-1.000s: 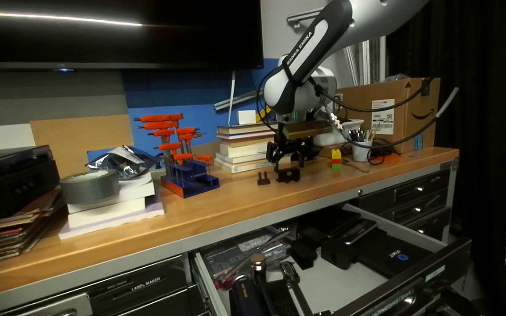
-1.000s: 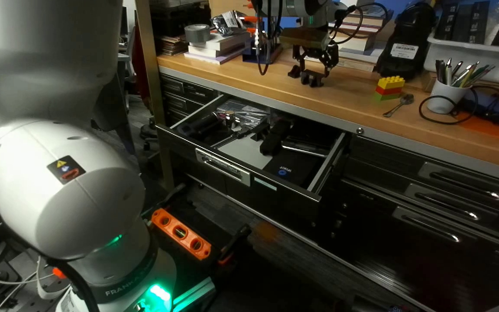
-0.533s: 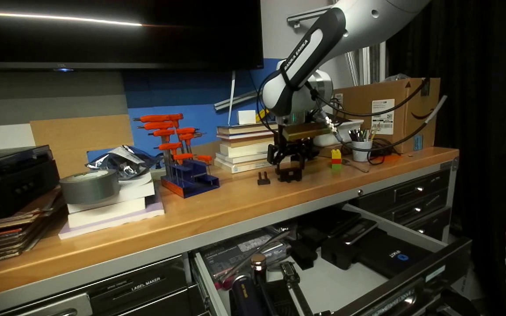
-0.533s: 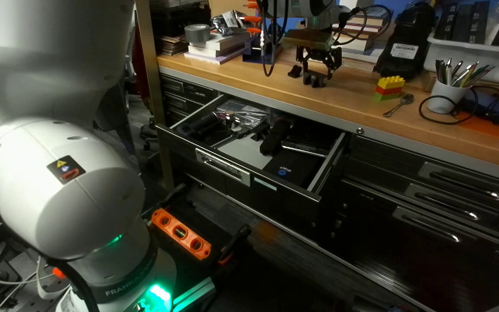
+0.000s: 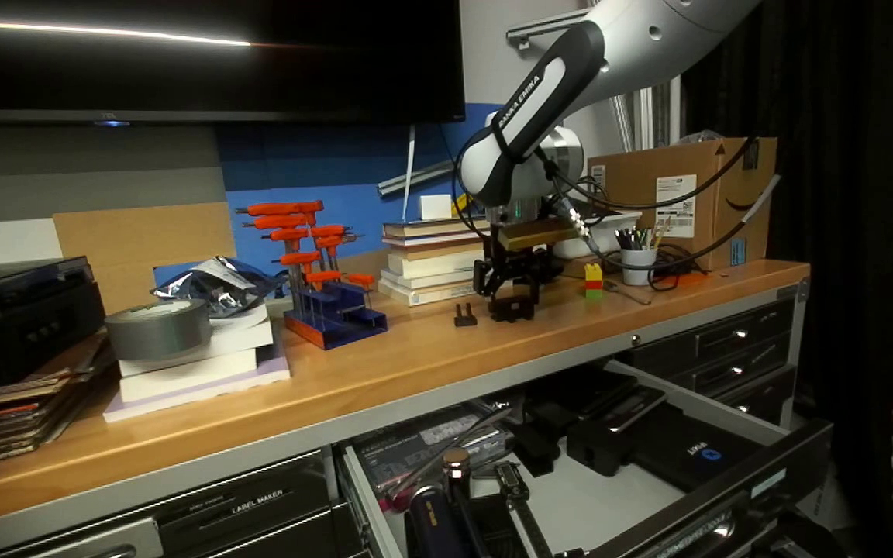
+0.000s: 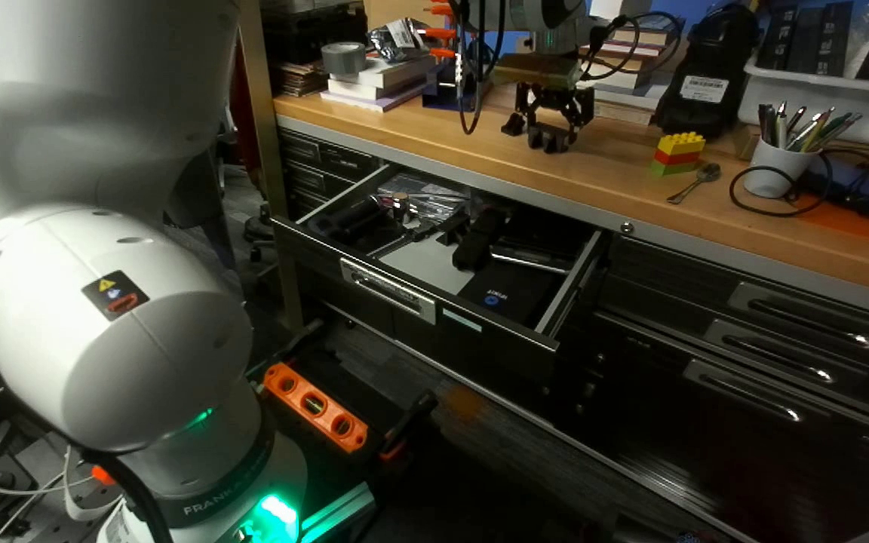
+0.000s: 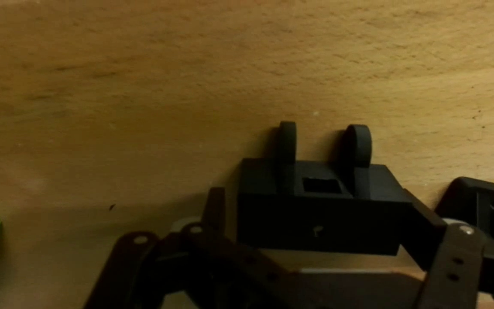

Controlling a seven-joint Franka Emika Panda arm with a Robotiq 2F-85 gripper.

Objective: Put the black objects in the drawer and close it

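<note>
Roughly midway between the front and back edges of the wooden worktop (image 5: 423, 341), the gripper (image 7: 317, 214) stands spread around a black two-pronged block (image 7: 322, 216), with a second black piece (image 5: 465, 318) just beside it. Below the front edge, the drawer (image 6: 427, 264) is pulled out. Stacked books (image 5: 435, 267) stand toward the back edge, a dark screen (image 5: 206, 70) higher up, a cardboard box (image 5: 710, 221) near the back corner.
</note>
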